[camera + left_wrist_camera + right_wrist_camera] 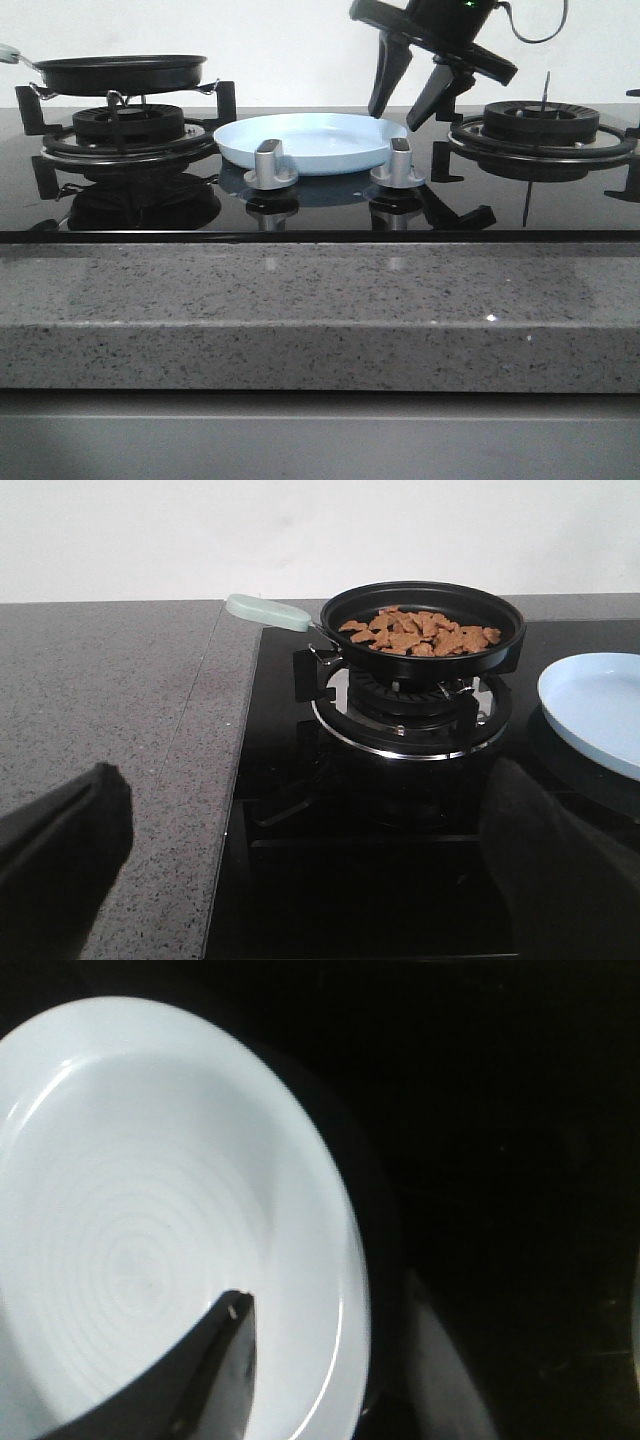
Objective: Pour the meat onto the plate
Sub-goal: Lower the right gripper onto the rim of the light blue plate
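Meat (pixel 418 633): heap of small tan bits piled in the black frying pan (pixel 420 630), spread over the pan floor, none on the plate (pixel 308 141). Pan parked on the burner (pixel 125 128) at the left of the black glass hob (pixel 320 205), pale green handle (pixel 267 611) sticking out toward the grey speckled bench (pixel 110 700). Same pan visible in the front view at far left, up on the burner's grate.

Plate: pale blue, round, shallow, lying flat on the hob between the two burners, just behind two silver knobs (pixel 270 163). Bare and glossy inside, faint rings showing in the right wrist view.

Right gripper (pixel 408 92): hanging over the right edge of the plate, tilted, jaws apart, holding nothing. One black finger (pixel 205 1375) seen above the plate's inner surface from the wrist camera, the other one only a blurry grey shape off past the rim. Can't tell if any tip actually touches the plate.

Left gripper (pixel 300 870): out of the front view, seen only from its own wrist camera. Two dark fingers (pixel 60 850) spread wide, nothing between them, well short of the pan and looking straight at it over the hob edge.

Second burner (pixel 541 130) at right, bare.
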Motion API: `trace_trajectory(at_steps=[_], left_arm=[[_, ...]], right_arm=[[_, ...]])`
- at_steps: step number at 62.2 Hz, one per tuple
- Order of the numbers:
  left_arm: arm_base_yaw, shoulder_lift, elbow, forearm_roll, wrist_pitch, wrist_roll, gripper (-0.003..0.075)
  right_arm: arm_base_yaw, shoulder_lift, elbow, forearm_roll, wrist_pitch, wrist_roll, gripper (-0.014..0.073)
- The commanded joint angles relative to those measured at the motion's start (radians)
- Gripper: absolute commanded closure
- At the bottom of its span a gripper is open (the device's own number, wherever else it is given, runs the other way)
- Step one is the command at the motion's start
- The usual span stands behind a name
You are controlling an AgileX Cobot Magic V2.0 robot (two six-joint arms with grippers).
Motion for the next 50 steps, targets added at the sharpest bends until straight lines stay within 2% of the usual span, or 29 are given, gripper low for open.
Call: trace_trajectory(at_steps=[1, 50], left_arm=[[-0.007, 0.009, -0.037, -0.011, -0.083, -0.009, 0.0031], [-0.007, 0.009, -0.037, -0.011, -0.083, -0.009, 0.0031]], right_arm=[[-0.003, -0.057, -0.035, 0.01, 0.073, 0.008, 0.0227], [-0.01, -0.02, -0.08, 0.06, 0.098, 0.016, 0.0232]])
